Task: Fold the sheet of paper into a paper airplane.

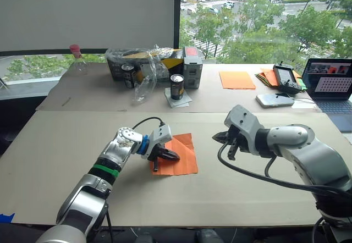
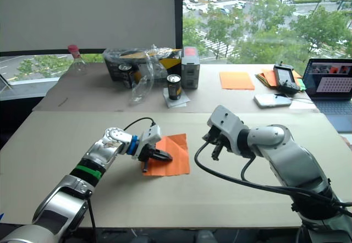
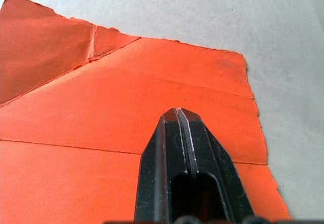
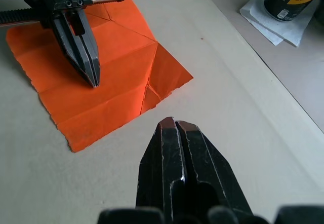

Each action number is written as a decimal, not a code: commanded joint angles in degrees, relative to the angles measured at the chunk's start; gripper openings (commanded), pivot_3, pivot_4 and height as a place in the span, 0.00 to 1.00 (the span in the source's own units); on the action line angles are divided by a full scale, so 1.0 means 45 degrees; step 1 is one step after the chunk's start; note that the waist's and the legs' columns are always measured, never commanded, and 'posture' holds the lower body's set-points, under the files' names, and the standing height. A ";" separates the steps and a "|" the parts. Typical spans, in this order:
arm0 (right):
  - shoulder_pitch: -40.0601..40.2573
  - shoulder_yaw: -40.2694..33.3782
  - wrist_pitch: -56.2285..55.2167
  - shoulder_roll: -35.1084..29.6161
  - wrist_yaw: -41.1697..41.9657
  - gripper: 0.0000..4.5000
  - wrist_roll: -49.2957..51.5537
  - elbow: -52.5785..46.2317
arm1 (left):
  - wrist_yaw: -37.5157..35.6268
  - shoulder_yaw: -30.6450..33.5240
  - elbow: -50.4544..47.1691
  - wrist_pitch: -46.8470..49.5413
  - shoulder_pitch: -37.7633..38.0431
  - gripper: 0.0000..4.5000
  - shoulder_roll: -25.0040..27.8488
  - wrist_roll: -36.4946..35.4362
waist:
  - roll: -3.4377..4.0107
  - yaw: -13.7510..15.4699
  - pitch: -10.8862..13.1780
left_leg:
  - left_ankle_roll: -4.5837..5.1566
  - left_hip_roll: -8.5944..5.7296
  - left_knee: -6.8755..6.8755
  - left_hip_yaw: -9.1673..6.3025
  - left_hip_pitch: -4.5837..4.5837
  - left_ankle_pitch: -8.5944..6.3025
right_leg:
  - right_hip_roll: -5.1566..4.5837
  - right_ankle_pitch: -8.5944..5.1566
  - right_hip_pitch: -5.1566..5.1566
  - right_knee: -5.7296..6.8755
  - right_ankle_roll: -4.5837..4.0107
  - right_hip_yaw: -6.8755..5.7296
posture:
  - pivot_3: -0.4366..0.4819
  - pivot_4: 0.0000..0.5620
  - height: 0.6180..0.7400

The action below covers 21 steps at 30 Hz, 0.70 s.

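Left eye view: the sheet of paper (image 1: 177, 155) lies flat on the desk (image 1: 66, 160), near its middle, one corner creased across but opened out. The left gripper (image 1: 171, 156) rests its tip on the sheet, jaws pressed together. The right gripper (image 1: 221, 138) hangs above bare desk, just beside the sheet's right edge and apart from it.

Right eye view: same arrangement; the paler orange sheet (image 2: 236, 79) and a can (image 2: 174, 87) stand well apart on the far desk.

Left wrist view: jaws closed, nothing between them, tip down on the creased surface.

Right wrist view: jaws closed and empty, pointing toward the creased corner.

Assessment: the sheet is judged very light, thin, limp and easily torn; its edges look ragged. It will likely slide unless pinned. Best taken at a free corner or edge, lifted gently, while the other gripper holds the middle down.
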 commanded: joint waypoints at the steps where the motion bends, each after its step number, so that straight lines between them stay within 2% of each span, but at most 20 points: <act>1: 0.0197 0.0187 -0.0447 0.0431 -0.0677 0.00 -0.0255 -0.0225 | 0.0015 -0.0048 -0.0084 0.0119 -0.0130 0.01 0.0099 0.0120 | -0.0001 0.0015 0.0000 | 0.0000 0.0000 0.0000 0.0000 0.0000 0.0000 | 0.0000 0.0000 0.0002 0.0000 0.0000 0.0000 | 0.48 0.27 0.93; 5: 0.0286 0.0548 -0.0588 0.1421 -0.1462 0.00 -0.0474 0.0262 | 0.0078 0.0129 -0.0316 0.0265 -0.0051 0.01 0.0254 -0.0005 | 0.0000 0.0024 0.0000 | 0.0000 -0.0003 0.0001 0.0001 0.0000 0.0000 | -0.0004 0.0000 0.0004 -0.0001 0.0000 0.0001 | 0.48 0.27 0.93; 10: -0.0149 0.0574 -0.1174 0.3057 -0.3202 0.00 -0.1416 0.2567 | 0.0896 0.0477 -0.0737 0.0228 0.0432 0.01 0.0287 -0.0108 | 0.0001 0.0013 -0.0001 | 0.0000 0.0000 0.0001 0.0004 0.0012 0.0001 | -0.0002 0.0001 0.0004 0.0008 -0.0002 0.0004 | 0.48 0.27 0.93; 14: -0.0680 0.0349 -0.0645 0.3865 -0.3408 0.28 -0.1214 0.3670 | 0.1522 0.0492 -0.0604 -0.0504 0.0742 0.00 0.0061 0.0066 | 0.0001 0.0033 -0.0001 | 0.0000 -0.0002 0.0001 0.0003 0.0004 0.0001 | -0.0005 0.0003 0.0002 0.0005 -0.0004 0.0005 | 0.48 0.27 0.93; 18: -0.1425 0.0379 -0.1395 0.4801 -0.3666 0.57 -0.1339 0.5490 | 0.1925 0.0278 -0.0636 -0.0918 0.0983 0.00 0.0051 0.0345 | 0.0004 0.0038 -0.0003 | 0.0000 -0.0003 0.0002 0.0004 0.0015 0.0001 | -0.0006 0.0004 0.0008 0.0006 -0.0005 0.0005 | 0.48 0.27 0.93; 21: -0.1773 0.0444 -0.2300 0.5549 -0.3677 0.57 -0.1401 0.7180 | 0.2182 0.0259 -0.0646 -0.1156 0.1087 0.00 0.0151 0.0493 | 0.0005 0.0025 -0.0005 | 0.0000 -0.0002 0.0001 0.0004 0.0031 0.0001 | -0.0004 0.0003 0.0023 0.0007 -0.0005 0.0004 | 0.48 0.27 0.93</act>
